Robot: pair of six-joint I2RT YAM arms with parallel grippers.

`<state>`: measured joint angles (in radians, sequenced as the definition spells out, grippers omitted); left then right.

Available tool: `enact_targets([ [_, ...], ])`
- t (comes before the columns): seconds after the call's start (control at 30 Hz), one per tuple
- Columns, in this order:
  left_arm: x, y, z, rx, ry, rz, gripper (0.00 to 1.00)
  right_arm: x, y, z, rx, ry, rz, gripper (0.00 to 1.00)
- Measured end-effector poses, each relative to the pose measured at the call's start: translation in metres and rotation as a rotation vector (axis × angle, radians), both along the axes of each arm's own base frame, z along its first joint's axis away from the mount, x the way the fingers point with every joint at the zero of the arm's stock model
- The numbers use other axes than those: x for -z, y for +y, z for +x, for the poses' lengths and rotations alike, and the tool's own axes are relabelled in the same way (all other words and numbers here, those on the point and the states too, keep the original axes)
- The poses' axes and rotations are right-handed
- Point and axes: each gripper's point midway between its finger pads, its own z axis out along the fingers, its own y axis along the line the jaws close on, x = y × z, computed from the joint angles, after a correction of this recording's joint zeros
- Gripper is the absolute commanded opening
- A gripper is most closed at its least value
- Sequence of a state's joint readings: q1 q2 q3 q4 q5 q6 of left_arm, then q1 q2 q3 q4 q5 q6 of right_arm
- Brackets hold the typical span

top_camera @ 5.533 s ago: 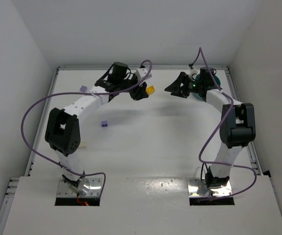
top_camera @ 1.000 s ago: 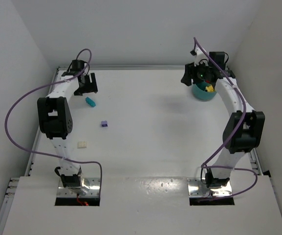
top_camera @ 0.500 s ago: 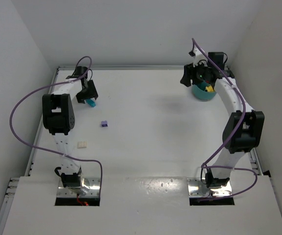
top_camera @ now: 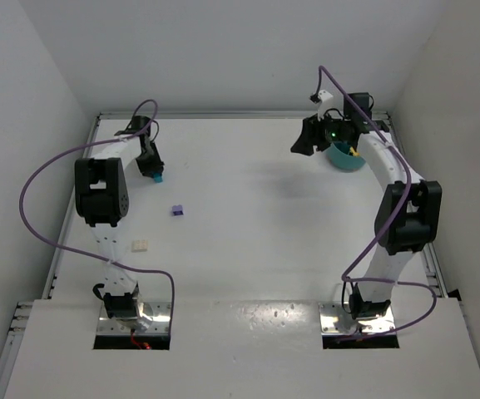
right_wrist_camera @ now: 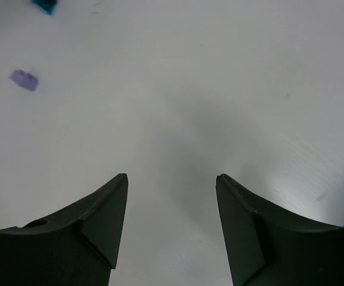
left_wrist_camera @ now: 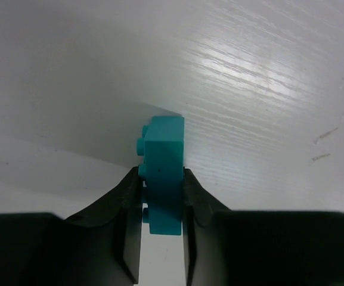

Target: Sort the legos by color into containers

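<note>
- The left gripper [top_camera: 151, 165] is at the far left of the counter [top_camera: 248, 224], pointed down. Its jaws are nearly together, clamped on the cyan brick [top_camera: 157, 176].
- In the left wrist view the cyan brick [left_wrist_camera: 163, 170] sits between the two fingers [left_wrist_camera: 130, 208], one on each side of it. Its long axis runs straight out from the gripper [left_wrist_camera: 161, 185], and the far end sticks out past the fingertips towards the counter. Round studs show on the face turned to the left finger. I cannot tell whether the brick rests on the counter or is just off it.
- The cream brick [top_camera: 141, 245] lies flat, well apart from the left gripper on the side of the arm bases.
- The purple brick [top_camera: 177, 210] lies alone, nearer to the left gripper than the cream one, off to its right and towards the bases. The right wrist camera sees it too [right_wrist_camera: 25, 80], far ahead of that gripper.
- The right gripper [top_camera: 301, 144] hangs over bare counter with its jaws a moderate way apart and nothing between them [right_wrist_camera: 170, 179].
- The teal dish [top_camera: 345, 161] stands just to the right of the right gripper, half covered by the right arm [top_camera: 389, 162]. A yellow brick [top_camera: 353, 152] shows inside it. The dividers and anything else in it are hidden.
</note>
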<state>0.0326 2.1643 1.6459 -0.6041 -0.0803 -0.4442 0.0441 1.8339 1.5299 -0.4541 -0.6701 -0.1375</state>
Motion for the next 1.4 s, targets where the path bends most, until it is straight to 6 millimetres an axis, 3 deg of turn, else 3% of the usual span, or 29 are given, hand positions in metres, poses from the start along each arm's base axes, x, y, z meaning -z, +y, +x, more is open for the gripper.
enact_targets([
  [0.07,-0.001,-0.006,0.001,0.026,-0.005,-0.03,0.03,-0.001,0.011,-0.004,-0.034,0.03,0.071,0.6],
  [0.2,-0.011,-0.039,0.005,0.13,-0.042,-0.193,0.02,-0.009,0.035,-0.013,-0.094,0.086,0.261,0.6],
  [0.27,-0.029,-0.07,0.008,0.265,-0.097,-0.347,0.07,-0.012,0.046,-0.015,-0.116,0.133,0.366,0.6],
  [0.37,-0.07,-0.118,0.003,0.507,-0.198,-0.576,0.07,-0.016,0.059,-0.01,-0.157,0.188,0.495,0.6],
  [0.47,-0.11,-0.16,-0.009,0.723,-0.287,-0.747,0.07,-0.018,0.068,-0.01,-0.206,0.251,0.589,0.6],
  [0.57,-0.139,-0.199,-0.03,0.912,-0.338,-0.855,0.06,-0.022,0.072,-0.013,-0.241,0.306,0.646,0.68],
  [0.83,-0.184,-0.28,-0.086,1.246,-0.404,-0.918,0.07,-0.047,0.092,-0.036,-0.372,0.391,0.707,0.76],
  [1.0,-0.193,-0.309,-0.103,1.339,-0.413,-0.92,0.07,-0.05,0.112,-0.053,-0.472,0.446,0.704,0.78],
  [1.2,-0.201,-0.324,-0.109,1.39,-0.434,-0.91,0.08,-0.05,0.125,-0.064,-0.521,0.482,0.701,0.78],
  [1.3,-0.204,-0.329,-0.11,1.401,-0.44,-0.9,0.1,-0.052,0.126,-0.064,-0.531,0.474,0.702,0.69],
  [1.33,-0.205,-0.331,-0.11,1.407,-0.444,-0.896,0.1,-0.053,0.127,-0.064,-0.538,0.47,0.701,0.61],
  [1.4,-0.208,-0.334,-0.11,1.416,-0.452,-0.891,0.1,-0.053,0.128,-0.063,-0.542,0.464,0.702,0.59],
])
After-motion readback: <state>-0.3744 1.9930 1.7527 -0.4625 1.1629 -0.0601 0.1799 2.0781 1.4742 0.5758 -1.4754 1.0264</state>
